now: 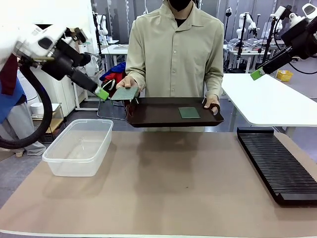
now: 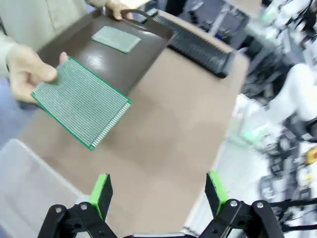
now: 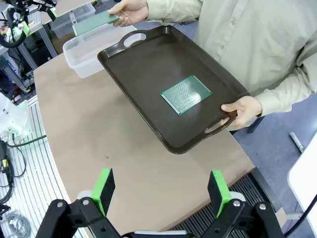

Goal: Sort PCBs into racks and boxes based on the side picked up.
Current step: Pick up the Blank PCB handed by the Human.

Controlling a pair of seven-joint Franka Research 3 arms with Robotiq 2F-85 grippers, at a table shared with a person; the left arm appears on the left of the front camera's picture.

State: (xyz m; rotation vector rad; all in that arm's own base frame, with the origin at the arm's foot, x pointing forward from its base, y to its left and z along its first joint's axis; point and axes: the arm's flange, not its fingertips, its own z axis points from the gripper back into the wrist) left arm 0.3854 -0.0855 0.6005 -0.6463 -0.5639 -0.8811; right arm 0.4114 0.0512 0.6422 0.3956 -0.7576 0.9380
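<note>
The person holds one green PCB [image 1: 124, 92] out in a hand, over the left end of a dark brown tray [image 1: 158, 116]. In the left wrist view that PCB [image 2: 81, 101] lies well ahead of my fingers, dotted face showing. My left gripper [image 1: 104, 93] is open, its tips just short of the board's edge. A second PCB [image 1: 189, 112] lies flat on the tray and also shows from the right wrist [image 3: 185, 94]. My right gripper [image 1: 256, 74] hangs high at the right, open [image 3: 161, 188] and holding nothing.
The clear box [image 1: 79, 146] stands on the table at the left. The black rack [image 1: 277, 163] lies along the right edge. The person's other hand [image 1: 213, 104] grips the tray's right handle. Bare brown tabletop [image 1: 168, 183] spreads between box and rack.
</note>
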